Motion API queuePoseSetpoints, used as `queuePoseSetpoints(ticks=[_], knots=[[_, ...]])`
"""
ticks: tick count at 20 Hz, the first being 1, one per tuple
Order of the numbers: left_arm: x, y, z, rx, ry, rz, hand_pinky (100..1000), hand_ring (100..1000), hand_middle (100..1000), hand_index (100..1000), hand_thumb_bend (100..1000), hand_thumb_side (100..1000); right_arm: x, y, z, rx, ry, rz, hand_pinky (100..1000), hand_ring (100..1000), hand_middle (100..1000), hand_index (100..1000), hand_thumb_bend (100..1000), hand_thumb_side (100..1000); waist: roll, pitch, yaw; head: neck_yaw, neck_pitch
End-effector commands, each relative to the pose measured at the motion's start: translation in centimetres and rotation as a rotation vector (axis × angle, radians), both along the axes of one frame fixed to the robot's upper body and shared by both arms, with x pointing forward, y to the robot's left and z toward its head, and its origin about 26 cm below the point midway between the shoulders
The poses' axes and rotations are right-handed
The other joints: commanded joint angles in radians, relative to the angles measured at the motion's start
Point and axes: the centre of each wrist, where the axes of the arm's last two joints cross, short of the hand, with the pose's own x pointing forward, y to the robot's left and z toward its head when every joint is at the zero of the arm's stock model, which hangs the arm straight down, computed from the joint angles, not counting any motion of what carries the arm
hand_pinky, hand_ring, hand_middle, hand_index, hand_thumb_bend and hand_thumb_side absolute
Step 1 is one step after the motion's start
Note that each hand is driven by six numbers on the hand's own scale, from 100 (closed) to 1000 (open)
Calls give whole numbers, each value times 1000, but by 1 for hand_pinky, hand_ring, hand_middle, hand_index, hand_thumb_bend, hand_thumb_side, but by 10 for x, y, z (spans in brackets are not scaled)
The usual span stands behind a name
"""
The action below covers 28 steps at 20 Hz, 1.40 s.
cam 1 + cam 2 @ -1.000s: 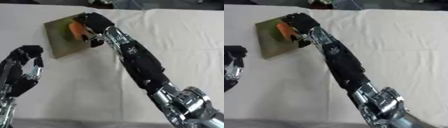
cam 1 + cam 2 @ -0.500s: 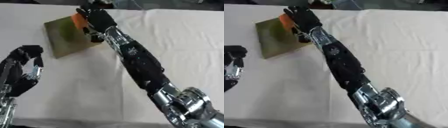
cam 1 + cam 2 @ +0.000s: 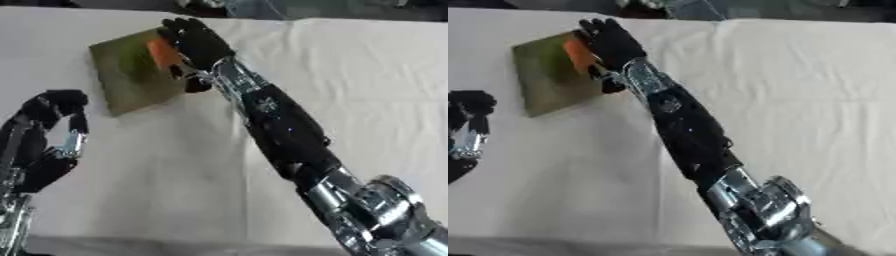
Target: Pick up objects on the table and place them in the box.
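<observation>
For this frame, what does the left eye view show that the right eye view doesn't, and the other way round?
Only the left eye view shows the left hand almost whole at the lower left, fingers curled and holding nothing; in the right eye view the picture's left edge cuts it off. Only the right eye view shows more of the white tablecloth to the right of the arm. Both show the right hand reaching over the box at the back left of the table, fingers stretched out, with an orange object against its fingers; whether the hand grips it cannot be told.
</observation>
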Motion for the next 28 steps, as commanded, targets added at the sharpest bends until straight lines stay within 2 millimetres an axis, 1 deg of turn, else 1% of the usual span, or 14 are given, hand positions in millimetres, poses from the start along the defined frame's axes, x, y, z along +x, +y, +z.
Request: queuePoseSetpoints(ticks=[1,5,7,9,11,12,14,16,22,28], knots=[[0,0,8,3,-28,-2,778,756,680,775,111,325,3,-5,10,-24,-17,-12,992,1000,1000,1000,100,276,5,-15,0,2,5],[0,0,8,2,-28,-1,778,756,680,775,111,325,4,-6,10,-37,-21,-18,994,1000,1000,1000,100,273,6,-15,-2,3,5],[0,0,7,3,-27,-1,778,756,681,775,111,325,4,-7,10,-47,-24,-15,998,1000,1000,1000,100,284,6,-15,-3,3,5],[-1,0,7,3,-27,0,777,756,680,775,111,325,4,-7,10,-72,-27,-6,1000,1000,1000,1000,112,318,6,-14,-3,3,5],[-1,1,7,3,-27,1,777,756,680,775,112,325,5,-8,11,-110,-29,4,1000,1000,1000,1000,183,347,6,-14,-4,2,5],[-1,1,7,4,-26,0,777,756,681,775,113,325,5,-8,11,-133,-24,9,1000,1000,1000,1000,232,368,6,-14,-4,2,5],[-1,1,7,4,-26,1,778,756,681,775,114,324,6,-10,12,-172,-18,14,1000,1000,1000,1000,293,398,6,-14,-6,2,5],[-1,1,7,4,-26,2,777,756,680,775,114,324,7,-11,15,-194,-27,16,1000,1000,1000,1000,330,415,7,-14,-7,3,5],[-1,1,7,5,-27,2,777,757,681,775,115,324,7,-11,18,-208,-66,15,1000,1000,1000,1000,366,430,9,-13,-9,2,5],[-1,1,7,5,-27,2,777,757,681,776,115,325,7,-12,17,-213,-80,17,1000,1000,1000,1000,365,425,10,-13,-11,2,5]])
